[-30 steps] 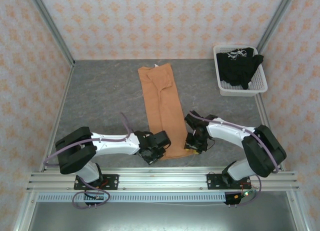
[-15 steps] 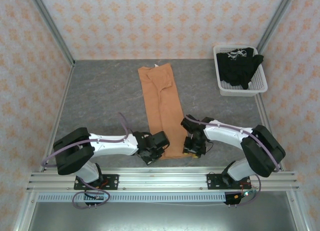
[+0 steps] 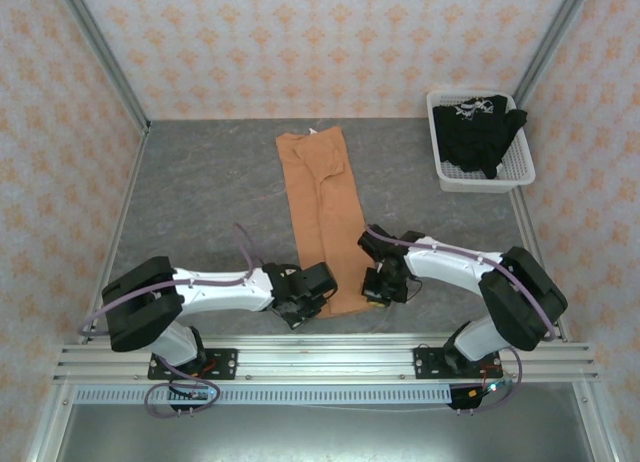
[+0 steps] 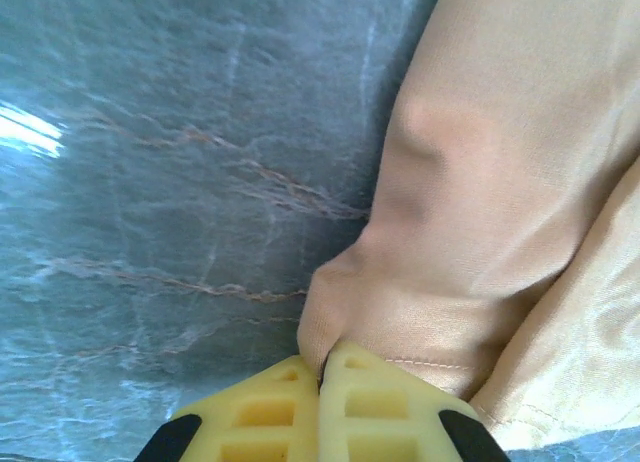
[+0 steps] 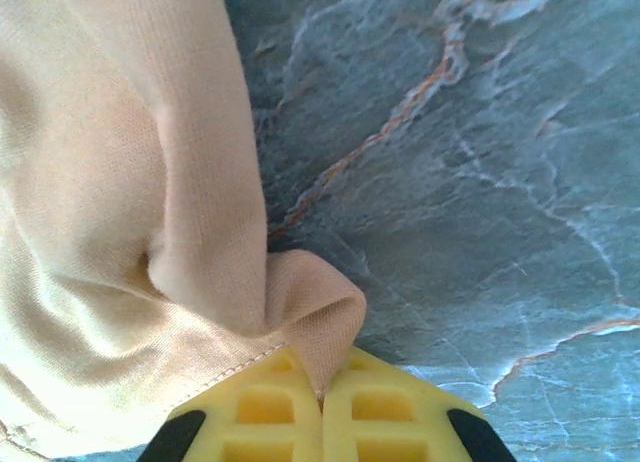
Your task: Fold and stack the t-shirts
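Two near corners of the orange t-shirt (image 3: 322, 197) are pinched in the top view, one by the left gripper (image 3: 303, 302), one by the right gripper (image 3: 380, 287); the long folded strip runs away from both. The cloth is judged light and limp, best taken at hem corners.

In the left wrist view, the left gripper (image 4: 322, 367) is clenched on a bunched hem fold at its tips. In the right wrist view, the right gripper (image 5: 322, 382) is clamped on a corner fold, the shirt spreading to its left.

White mesh basket (image 3: 490, 184) at far-right corner of grey marbled table (image 3: 200, 202); patterned walls (image 3: 300, 42)
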Controlling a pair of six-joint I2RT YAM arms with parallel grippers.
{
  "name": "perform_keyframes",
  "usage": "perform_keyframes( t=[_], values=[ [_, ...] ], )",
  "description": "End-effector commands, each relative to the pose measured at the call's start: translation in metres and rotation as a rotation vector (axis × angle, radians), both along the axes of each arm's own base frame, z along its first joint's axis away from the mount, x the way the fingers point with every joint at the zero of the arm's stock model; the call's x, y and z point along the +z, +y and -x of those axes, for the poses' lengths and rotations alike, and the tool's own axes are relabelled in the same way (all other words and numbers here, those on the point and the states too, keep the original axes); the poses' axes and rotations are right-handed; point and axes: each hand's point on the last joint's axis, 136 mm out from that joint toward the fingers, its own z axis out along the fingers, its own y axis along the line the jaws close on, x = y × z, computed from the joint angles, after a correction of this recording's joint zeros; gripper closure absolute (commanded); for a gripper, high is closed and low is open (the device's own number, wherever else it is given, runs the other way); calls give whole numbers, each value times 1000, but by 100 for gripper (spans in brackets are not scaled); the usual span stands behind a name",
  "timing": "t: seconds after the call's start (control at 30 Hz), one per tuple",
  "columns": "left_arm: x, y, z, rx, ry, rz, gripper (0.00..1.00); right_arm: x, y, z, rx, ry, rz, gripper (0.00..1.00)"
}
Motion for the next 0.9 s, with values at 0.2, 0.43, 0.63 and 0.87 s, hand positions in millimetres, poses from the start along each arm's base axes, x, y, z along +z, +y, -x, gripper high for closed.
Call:
perform_keyframes(
  t=[0.2, 0.43, 0.63, 0.87],
  values=[
    [27, 34, 5, -56, -132, 12, 100, 41, 27, 29, 45, -53, -89, 100],
    [85, 48, -16, -25, -349, 100, 100, 90, 30, 8, 51, -186, -87, 100],
    [114, 56, -51, 47, -406, 111, 100, 121, 35, -36, 58, -278, -36, 100],
    [135, 61, -114, 112, -413, 116, 100, 141, 45, -106, 51, -327, -29, 100]
  ],
)
